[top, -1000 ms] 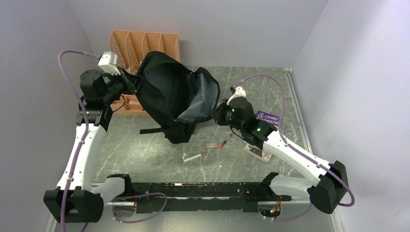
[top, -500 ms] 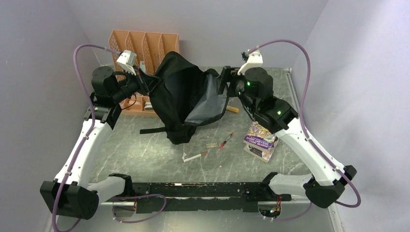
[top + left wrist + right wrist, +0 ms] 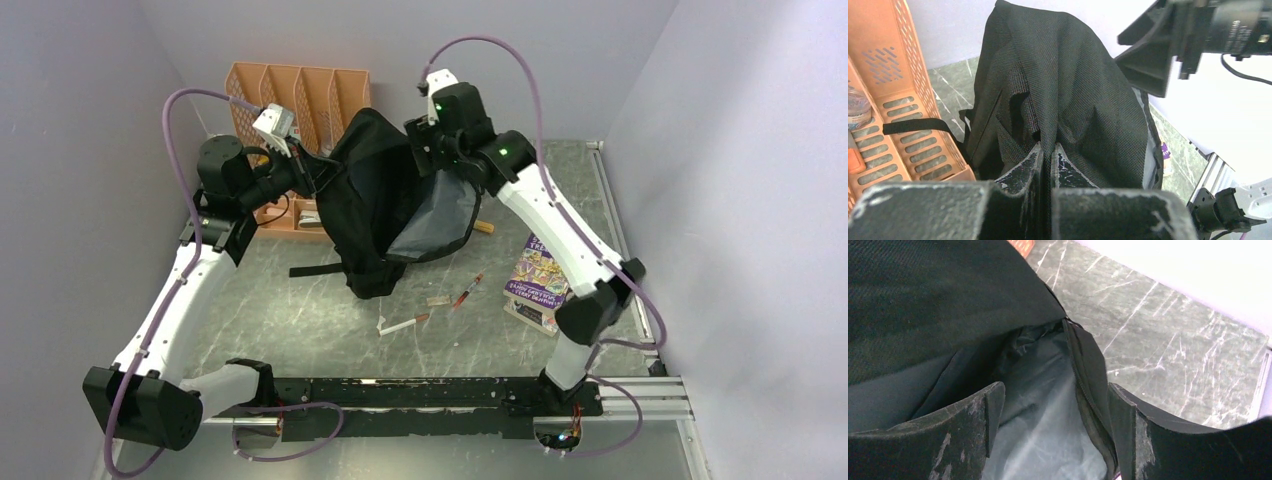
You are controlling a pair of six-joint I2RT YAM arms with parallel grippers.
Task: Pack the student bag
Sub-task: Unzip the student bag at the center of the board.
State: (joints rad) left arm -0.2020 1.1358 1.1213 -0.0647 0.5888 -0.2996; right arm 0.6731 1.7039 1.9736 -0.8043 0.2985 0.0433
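Over the far middle of the table, seen from above: student bag propped upright, mouth gaping toward the right and near side, grey lining showing. Pinched at its far-left top edge by the left hand, clenched on the fabric and holding it up. Right hand high at the bag's far-right top, just over the open rim, nearer to the mouth than the left one. Book flat on the table to the right. Red pen and white pen lying between book and bag, on the near side. Orange tray behind the bag at far left.

From the left wrist: fingers pressed together on a ridge of black cloth, bag rising beyond them, tray just to the left.

From the right wrist: released, fingers spread wide, straddling the zipped rim of the opening. Grey lining below and between them, nothing gripped yet.

Likely next: close on that rim and pull right, away from the left hand, to stretch the mouth wide. Rim running lengthwise through the gap between the fingers, so a grip across it looks well lined up. Possible trouble: loose cloth slipping out.
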